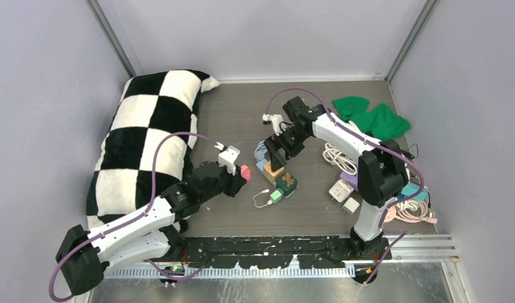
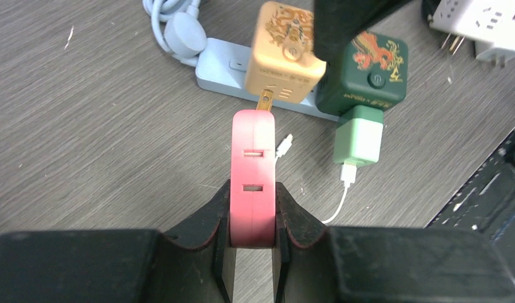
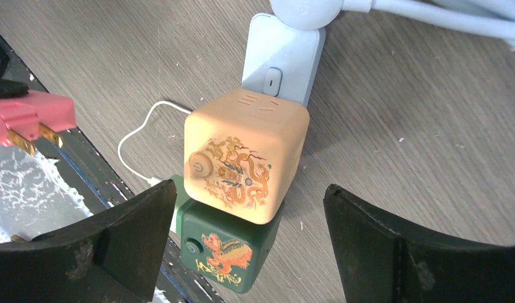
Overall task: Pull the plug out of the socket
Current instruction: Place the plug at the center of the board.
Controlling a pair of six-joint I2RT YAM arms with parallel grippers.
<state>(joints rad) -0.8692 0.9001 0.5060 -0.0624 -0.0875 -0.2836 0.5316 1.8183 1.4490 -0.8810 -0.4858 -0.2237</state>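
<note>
Holding the pink plug [image 2: 253, 158] in the left gripper [image 2: 253, 214], with jaws shut hard on its two flat sides. Hangs above the wooden table [image 2: 84, 126], apart from the pale power strip [image 3: 283, 63], with brass prongs [image 3: 28, 137] bare and out of any socket (shows two slots along its upper edge in the left wrist view). Hovering with the right gripper [image 3: 250, 192] over the strip, with jaws spread wide, one on each side of the orange cube [image 3: 242, 158], touching neither it nor anything else. Finding that orange cube over the middle of the strip, tilted a little; cannot tell whether fully seated. Finding a dark green cube [image 3: 220, 249] just beside it, a light green charger [image 2: 359, 136] butted against the green cube, and a thin white cable [image 2: 334, 205] trailing from the charger across the table. Noting a checkered pillow [image 1: 147, 132] at the far left and a green cloth [image 1: 372, 117] in the far right corner.
</note>
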